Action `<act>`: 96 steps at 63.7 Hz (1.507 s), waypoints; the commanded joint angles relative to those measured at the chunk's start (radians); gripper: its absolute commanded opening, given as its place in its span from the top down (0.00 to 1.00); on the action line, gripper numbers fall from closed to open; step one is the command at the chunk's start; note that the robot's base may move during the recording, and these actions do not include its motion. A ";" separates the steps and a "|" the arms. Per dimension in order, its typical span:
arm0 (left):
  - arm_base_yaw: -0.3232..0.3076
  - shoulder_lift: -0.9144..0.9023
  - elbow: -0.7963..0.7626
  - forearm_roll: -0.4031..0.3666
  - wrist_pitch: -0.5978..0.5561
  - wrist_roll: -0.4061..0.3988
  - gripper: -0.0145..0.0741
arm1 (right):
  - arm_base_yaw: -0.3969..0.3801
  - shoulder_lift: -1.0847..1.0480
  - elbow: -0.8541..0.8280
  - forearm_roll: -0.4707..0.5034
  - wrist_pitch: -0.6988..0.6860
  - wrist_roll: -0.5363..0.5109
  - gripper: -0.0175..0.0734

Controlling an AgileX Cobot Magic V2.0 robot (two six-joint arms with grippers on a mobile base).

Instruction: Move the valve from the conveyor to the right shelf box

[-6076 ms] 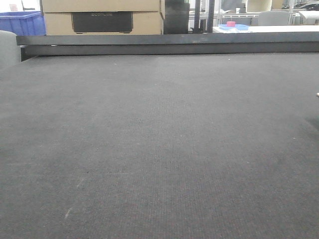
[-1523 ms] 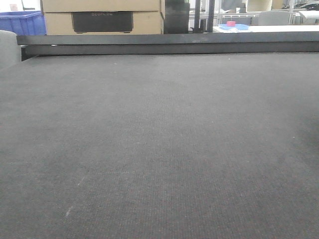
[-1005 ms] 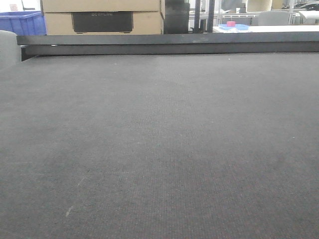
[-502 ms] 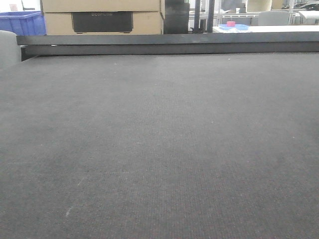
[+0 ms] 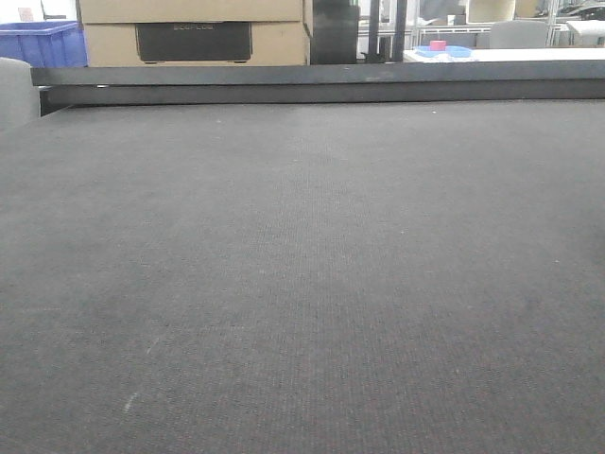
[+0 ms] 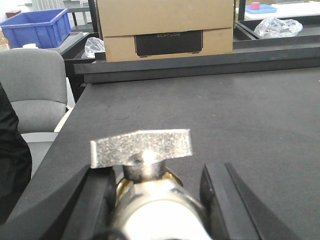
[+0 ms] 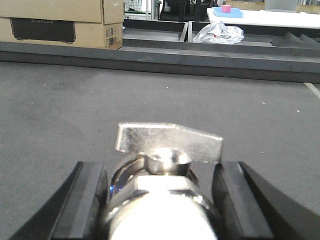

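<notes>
Above the conveyor point(image 5: 302, 284), short of its far rail point(image 5: 321, 83), two metal valves are held, one in each hand. The left hand point(image 6: 157, 175) is closed around the round body of the left valve point(image 6: 142, 147), whose flat handle stands up above the black fingers. The right valve point(image 7: 170, 142) is pinched by the right hand point(image 7: 159, 170) in the same way. Whether either valve is clear of the conveyor cannot be told, and neither is caught by the front view. No shelf box is seen beside the conveyor, so a carry to the right would be begun blind. A slip is judged the main risk, since smooth rounded metal may be twisted or lost from flat pads during a swing. An upright handle could also be snagged on a box rim, and two loaded arms could be knocked together.
</notes>
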 commanded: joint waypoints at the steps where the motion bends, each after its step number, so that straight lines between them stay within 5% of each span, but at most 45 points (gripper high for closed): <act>1: -0.005 -0.009 -0.007 -0.008 -0.057 -0.004 0.96 | 0.001 -0.009 -0.018 -0.006 -0.079 -0.002 0.98; 96: -0.005 -0.009 -0.007 -0.008 -0.057 -0.004 0.96 | 0.001 -0.009 -0.018 -0.006 -0.083 -0.002 0.98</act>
